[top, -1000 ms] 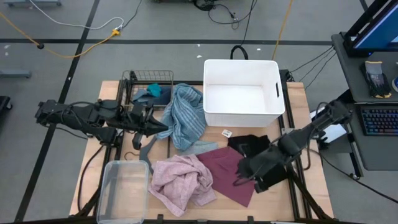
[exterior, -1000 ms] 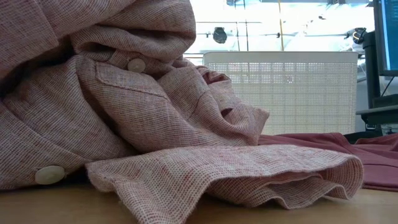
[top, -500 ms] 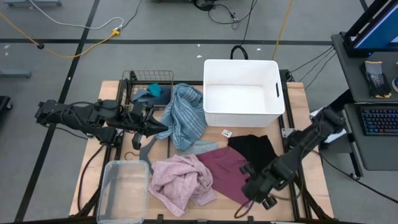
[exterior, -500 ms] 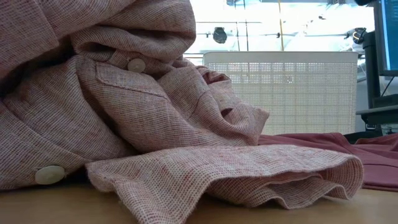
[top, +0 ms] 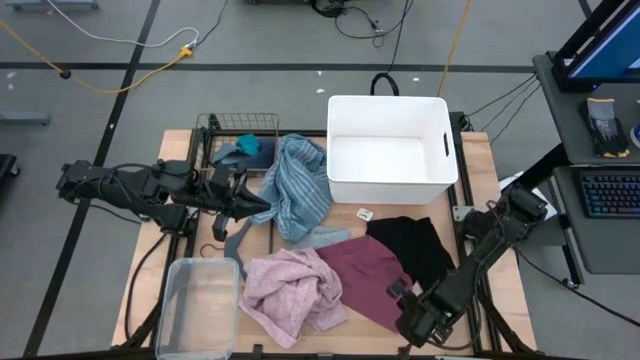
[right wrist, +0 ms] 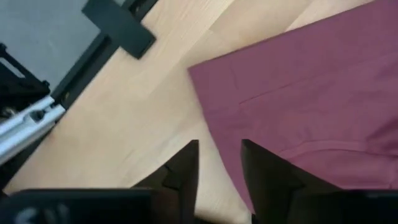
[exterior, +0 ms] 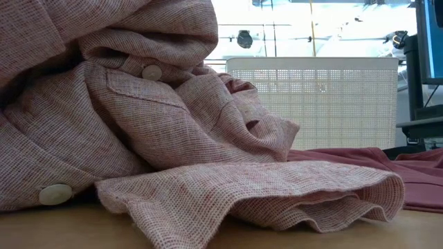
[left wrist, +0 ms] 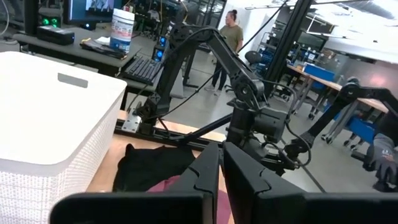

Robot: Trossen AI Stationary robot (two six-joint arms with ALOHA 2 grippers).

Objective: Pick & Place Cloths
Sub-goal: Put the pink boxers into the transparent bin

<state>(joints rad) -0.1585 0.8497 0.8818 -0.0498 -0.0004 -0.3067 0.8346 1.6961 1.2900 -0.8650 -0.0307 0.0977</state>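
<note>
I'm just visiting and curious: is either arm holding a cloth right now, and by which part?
No. The right gripper hovers open above the maroon cloth's corner; the left gripper, shut and empty, waits by the striped towel.

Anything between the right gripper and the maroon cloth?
Nothing visible. The right gripper hangs over the maroon cloth's near corner; in the wrist view only bare table and cloth edge lie ahead of its fingers.

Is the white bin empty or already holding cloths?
Empty. The high view shows the white bin with a bare white floor; the pink cloth, maroon cloth and black shorts all lie on the table outside it.
</note>
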